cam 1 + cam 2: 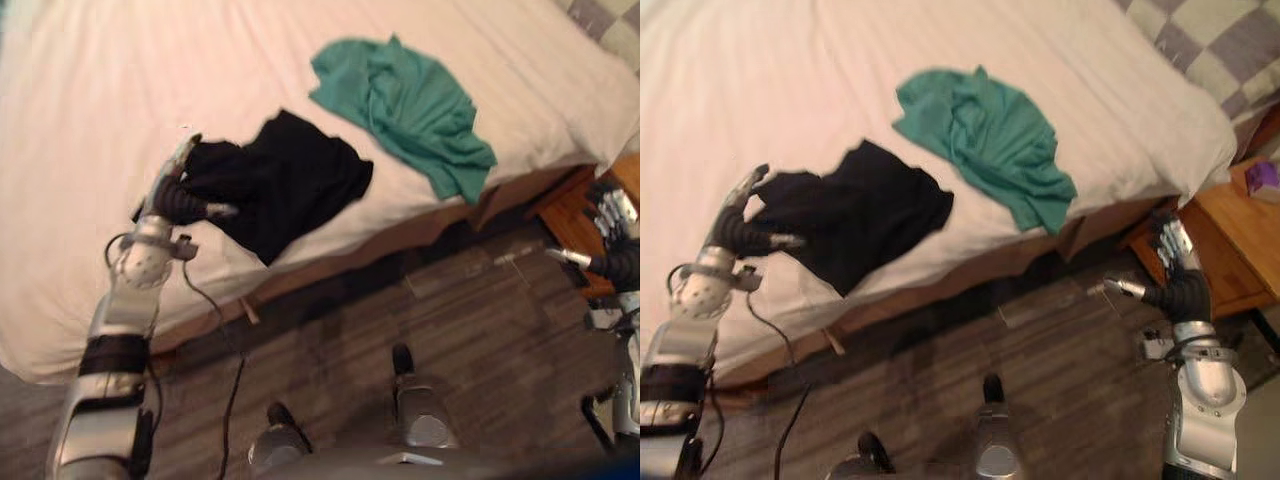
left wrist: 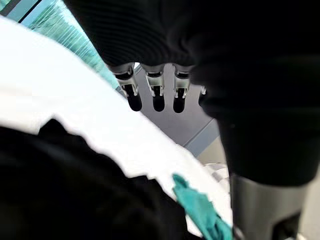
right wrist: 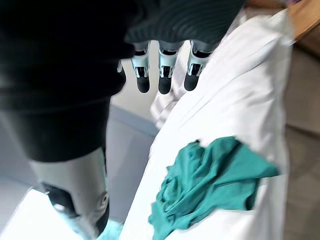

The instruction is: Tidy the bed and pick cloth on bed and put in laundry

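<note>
Cloth is what this job is about, and two pieces lie on the bed [image 1: 90,110].

From the left eye, the black cloth [image 1: 290,180] sits crumpled near the bed's front edge, with one corner hanging over the side. The green cloth [image 1: 410,100] lies further along, apart from the black one, and its end droops over the edge too. The left hand [image 1: 172,195] is at the end of the black cloth, right against it. Its fingers are straight, its thumb sticks out, and it grips nothing.

From the right eye, the right hand [image 1: 1175,275] hangs over the floor [image 1: 1040,340] just beside a wooden table [image 1: 1230,235]. Its fingers are straight and it is empty. A checked pillow [image 1: 1210,40] lies at the head of the bed.

From the left wrist, the straight fingers [image 2: 157,95] hold nothing, and the black cloth lies under them.

From the right wrist, the fingers [image 3: 165,75] are straight too, and the green cloth lies well away on the white sheet.

Both cloths look soft, light and floppy, so they should not break. I think it is best to grab a fat bunch in the middle, because a thin corner could slip out. Nothing lies on top of either cloth. The wooden table is close to the right hand and might get bumped.
</note>
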Robot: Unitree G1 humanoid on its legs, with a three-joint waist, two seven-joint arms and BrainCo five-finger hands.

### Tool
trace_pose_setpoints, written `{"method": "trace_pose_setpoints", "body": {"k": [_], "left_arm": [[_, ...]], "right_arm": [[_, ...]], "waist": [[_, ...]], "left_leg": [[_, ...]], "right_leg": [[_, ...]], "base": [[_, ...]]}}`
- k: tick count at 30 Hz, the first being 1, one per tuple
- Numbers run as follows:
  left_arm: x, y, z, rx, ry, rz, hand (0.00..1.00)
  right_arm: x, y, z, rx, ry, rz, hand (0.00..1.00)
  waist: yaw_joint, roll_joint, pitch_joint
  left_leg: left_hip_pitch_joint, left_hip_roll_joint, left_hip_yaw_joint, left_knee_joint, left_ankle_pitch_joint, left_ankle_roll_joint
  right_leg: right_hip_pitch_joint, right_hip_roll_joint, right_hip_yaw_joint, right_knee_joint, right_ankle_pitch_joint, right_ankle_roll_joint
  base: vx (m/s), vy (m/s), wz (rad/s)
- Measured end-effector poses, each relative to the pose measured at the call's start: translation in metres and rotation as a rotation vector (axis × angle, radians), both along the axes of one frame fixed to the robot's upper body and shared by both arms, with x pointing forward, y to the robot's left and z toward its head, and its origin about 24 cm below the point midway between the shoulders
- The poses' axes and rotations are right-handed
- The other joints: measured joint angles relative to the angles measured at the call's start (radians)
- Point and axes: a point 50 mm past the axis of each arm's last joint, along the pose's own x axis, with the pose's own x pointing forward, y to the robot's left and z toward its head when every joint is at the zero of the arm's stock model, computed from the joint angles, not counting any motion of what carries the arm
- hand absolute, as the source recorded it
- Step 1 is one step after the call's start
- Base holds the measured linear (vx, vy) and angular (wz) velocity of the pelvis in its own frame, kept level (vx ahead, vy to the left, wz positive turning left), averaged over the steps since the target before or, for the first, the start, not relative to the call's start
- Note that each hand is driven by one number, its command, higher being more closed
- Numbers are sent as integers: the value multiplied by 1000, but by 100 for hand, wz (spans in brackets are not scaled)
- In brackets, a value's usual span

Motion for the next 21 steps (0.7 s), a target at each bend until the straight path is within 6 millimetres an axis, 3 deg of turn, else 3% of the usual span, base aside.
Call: {"method": "trace_pose_setpoints", "body": {"k": [4,7,10,15,16,21], "left_arm": [[20,-7,53,-33,-163,40,0],[30,-11,83,-38,-238,73,0],[36,-11,94,-53,-243,94,0],[46,-5,94,-52,-117,138,0],[47,-3,95,-61,-102,133,100],[48,-4,90,-33,-48,115,100]], "right_arm": [[0,7,17,49,-101,28,0],[-2,11,36,49,-187,60,0],[-7,16,51,31,-262,103,0],[-14,12,64,33,-333,107,0],[-16,13,69,33,-356,113,0],[-21,15,82,8,-429,110,0]], "waist": [[5,16,65],[-6,8,120],[-20,-1,144],[-19,-9,178],[-21,-9,178],[-16,-3,175]], "left_leg": [[-122,44,4,65,-6,-5],[-202,65,2,124,-13,-1],[-269,78,2,157,-16,-1],[-309,99,3,183,-21,0],[-318,99,3,187,-21,1],[-320,98,5,183,-24,4]], "right_leg": [[-121,30,11,42,5,-14],[-205,39,16,90,3,-19],[-277,44,19,122,1,-22],[-321,61,21,144,-1,-30],[-330,61,22,150,-1,-31],[-342,60,23,158,-1,-31]], "base": [[-103,-64,-11],[-67,-37,-5],[-59,-26,-4],[-34,-34,-6],[-37,-17,-3],[-15,-4,-2]]}}
